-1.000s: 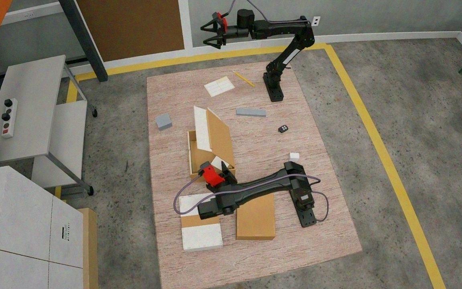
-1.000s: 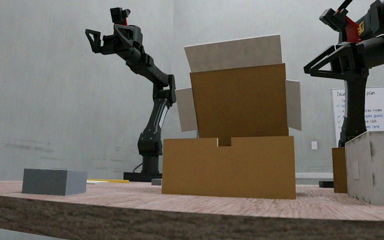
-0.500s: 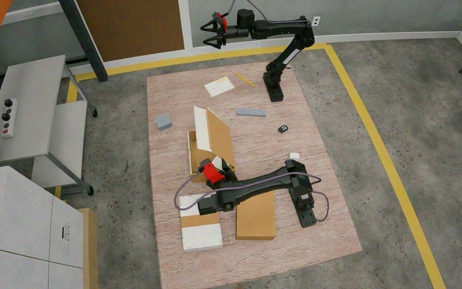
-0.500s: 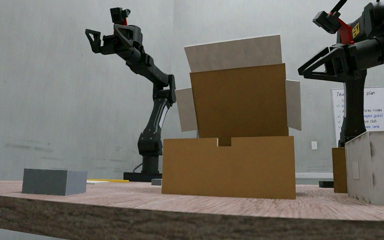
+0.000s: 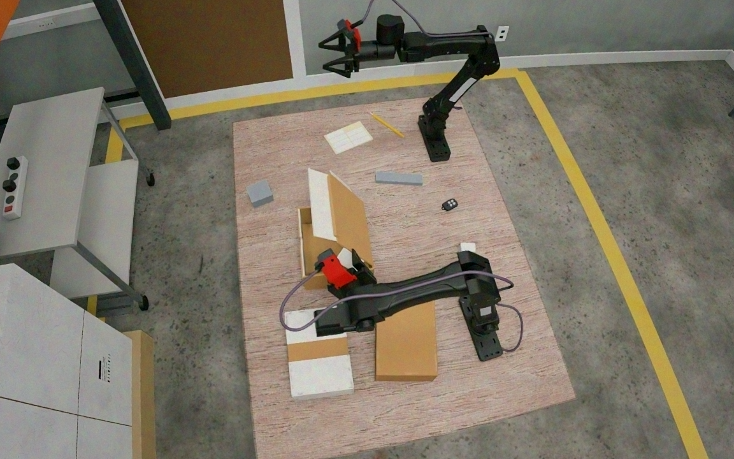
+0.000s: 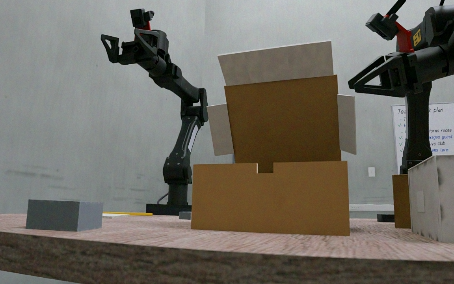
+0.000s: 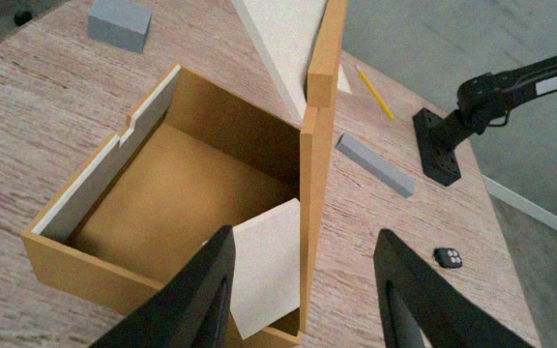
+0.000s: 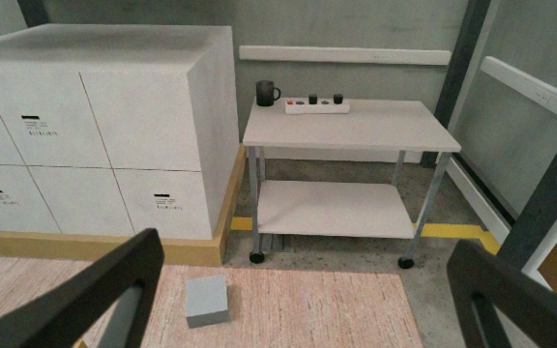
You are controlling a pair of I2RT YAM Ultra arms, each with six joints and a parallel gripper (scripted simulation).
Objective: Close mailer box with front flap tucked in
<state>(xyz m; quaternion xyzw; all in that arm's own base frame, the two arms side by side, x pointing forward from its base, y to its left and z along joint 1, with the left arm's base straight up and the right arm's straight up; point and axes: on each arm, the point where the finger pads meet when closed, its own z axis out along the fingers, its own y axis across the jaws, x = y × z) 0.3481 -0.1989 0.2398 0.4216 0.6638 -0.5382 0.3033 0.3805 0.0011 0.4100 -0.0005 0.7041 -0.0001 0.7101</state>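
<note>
The mailer box (image 5: 307,280) (image 6: 269,197) (image 7: 90,273) stands open, its visible inside bare. Its lid (image 5: 353,213) (image 6: 281,120) (image 7: 307,193) is raised nearly upright, with the front flap (image 5: 321,205) (image 6: 278,63) (image 7: 288,43) angled from its top edge. One side flap (image 6: 347,123) (image 7: 266,271) slants from the lid over the box interior; the other side flap (image 6: 220,130) sticks out at the far end. My left gripper (image 6: 349,84) (image 7: 305,240) is part open and empty, above the near end beside that flap. My right gripper (image 5: 322,55) (image 8: 305,246) is wide open and empty, high beyond the table's far edge.
A grey block (image 5: 259,192) (image 6: 52,215) (image 7: 119,24) (image 8: 207,300), grey bar (image 5: 398,178) (image 7: 375,165), key fob (image 5: 449,204) (image 7: 448,257), pencil (image 5: 387,125) and label sheet (image 5: 348,137) lie around the box. A white box (image 5: 321,377) and brown box (image 5: 405,348) lie below my left arm.
</note>
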